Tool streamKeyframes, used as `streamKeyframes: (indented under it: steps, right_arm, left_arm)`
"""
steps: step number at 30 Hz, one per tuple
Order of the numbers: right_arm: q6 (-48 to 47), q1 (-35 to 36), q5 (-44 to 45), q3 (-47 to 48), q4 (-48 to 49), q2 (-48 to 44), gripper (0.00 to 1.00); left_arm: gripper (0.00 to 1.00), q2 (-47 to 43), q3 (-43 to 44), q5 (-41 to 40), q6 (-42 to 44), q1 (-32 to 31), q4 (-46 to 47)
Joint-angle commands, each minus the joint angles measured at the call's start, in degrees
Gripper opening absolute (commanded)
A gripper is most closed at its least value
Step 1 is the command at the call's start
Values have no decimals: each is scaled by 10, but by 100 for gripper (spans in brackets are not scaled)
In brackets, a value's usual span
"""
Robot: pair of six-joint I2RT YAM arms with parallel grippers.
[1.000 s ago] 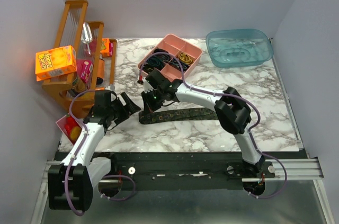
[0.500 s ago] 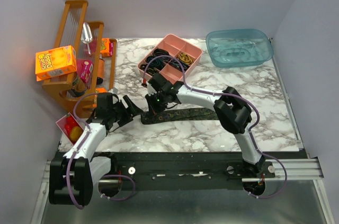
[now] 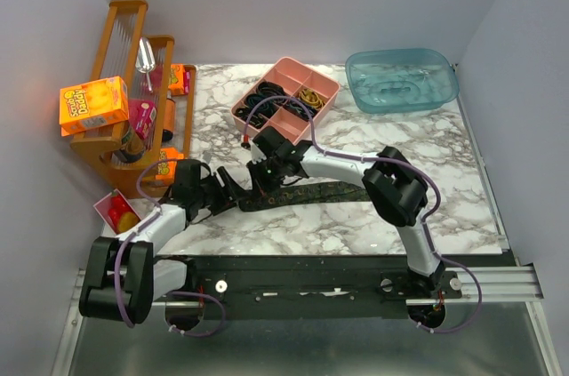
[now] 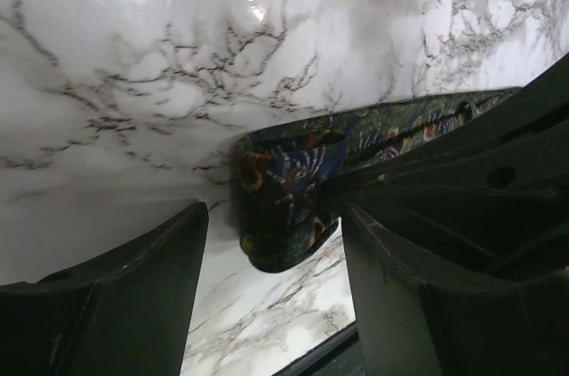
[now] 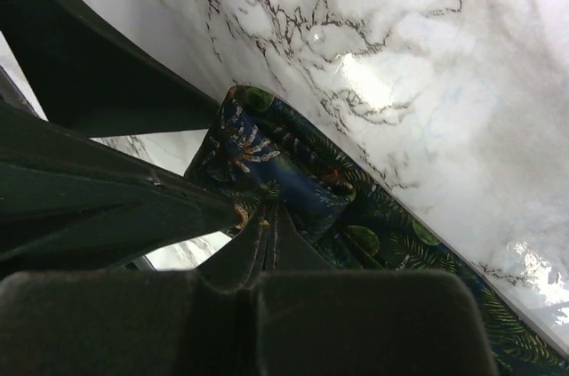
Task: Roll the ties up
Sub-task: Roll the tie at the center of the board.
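1. A wooden rack (image 3: 124, 83) stands at the far left and carries an orange box (image 3: 93, 105). In front of it a small pink box (image 3: 114, 210) holds something red and yellow.
2. The left gripper (image 3: 227, 194) is spread, low over the bench (image 3: 427, 180). Its wrist view shows the gripper (image 4: 276, 216) straddling the tie's folded left end, one finger on each side, not yet pinching it.
3. The tie (image 3: 311, 191) lies flat on the bench with its long axis running left to right. It reaches from that fold toward the right arm's elbow. The fold (image 4: 284, 189) is the start of the roll, so I judge the coming move turns on this end, and both grippers are at it.
4. The right gripper (image 3: 265, 176) is just right of the fold, on its far side. Its fingers are pressed together, tips (image 5: 258, 216) against the doubled cloth (image 5: 284, 172). I cannot tell whether cloth sits between them.
5. A pink tray (image 3: 289, 67) behind holds black loops in its left compartments and yellowish ones at the back right.
6. A teal tub (image 3: 400, 54) sits at the back right. I cannot make out any contents.
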Motion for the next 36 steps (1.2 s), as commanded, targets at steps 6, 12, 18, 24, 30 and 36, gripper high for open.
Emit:
streamKeyframes:
  steps: [6,12,18,24,30,36]
  right_arm:
    - [3,0,33,-29,-27,-1,1]
    - [7,-1,28,-30,-21,0,1]
    - [10,-2,28,-29,-18,-3,1]
    - [11,-3,35,-29,-19,-16,1]
    - [10,-7,42,-30,-19,-24,1]
    - [8,-10,43,-27,-19,-22,1]
  left_arm:
    - [51,26,-31,12,-40,-21,109]
    - [40,23,-59,19,-71,-34,186]
    - [25,3,-68,6,-75,-39,195]
    - [18,-18,-45,-17,-43,-40,139]
    - [15,-30,14,-61,21,-44,26]
    - [12,-28,67,-114,76,-63,-78]
